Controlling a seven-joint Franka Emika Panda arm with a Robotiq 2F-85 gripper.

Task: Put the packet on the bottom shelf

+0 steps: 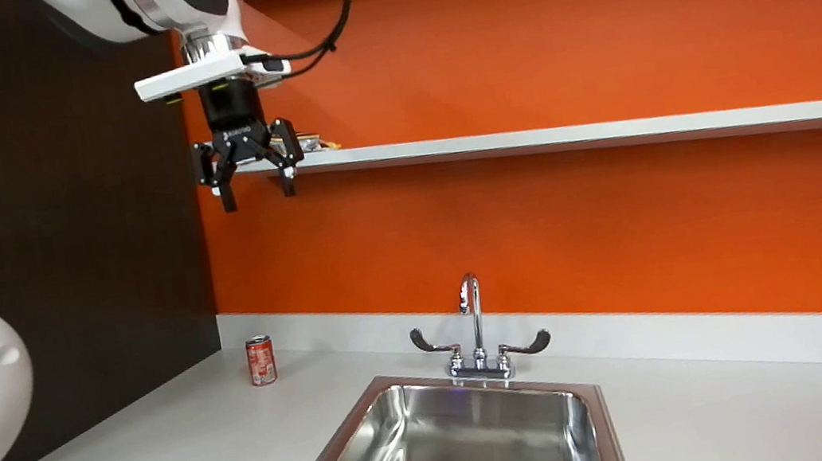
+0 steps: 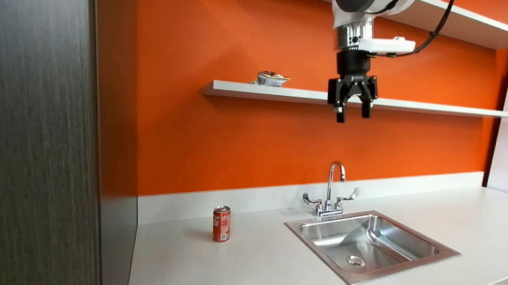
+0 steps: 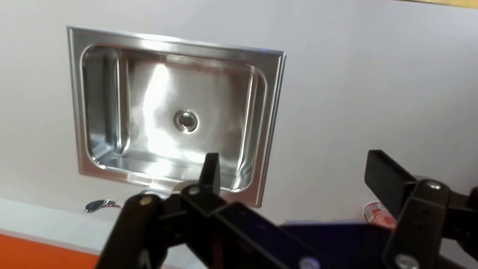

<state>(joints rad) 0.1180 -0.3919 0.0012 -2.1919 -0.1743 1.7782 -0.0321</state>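
Observation:
The packet (image 2: pixel 271 79), silvery with dark, red and yellow print, rests on the bottom shelf (image 2: pixel 427 107) near its end by the dark panel. In an exterior view the packet (image 1: pixel 312 142) is partly hidden behind my gripper, above the pale shelf edge (image 1: pixel 566 135). My gripper (image 1: pixel 258 197) is open with nothing between its fingers. It points down, with fingertips a little below shelf height; it also shows in an exterior view (image 2: pixel 353 116), to the right of the packet. In the wrist view the fingers (image 3: pixel 293 158) are wide apart over the countertop. Packet and shelf are out of that view.
A red can (image 1: pixel 261 362) stands on the countertop (image 1: pixel 169 457) below. A steel sink (image 1: pixel 614 435) with a faucet (image 1: pixel 475 318) is set into it. A dark panel (image 1: pixel 57 232) closes one side. An upper shelf (image 2: pixel 483 24) hangs above.

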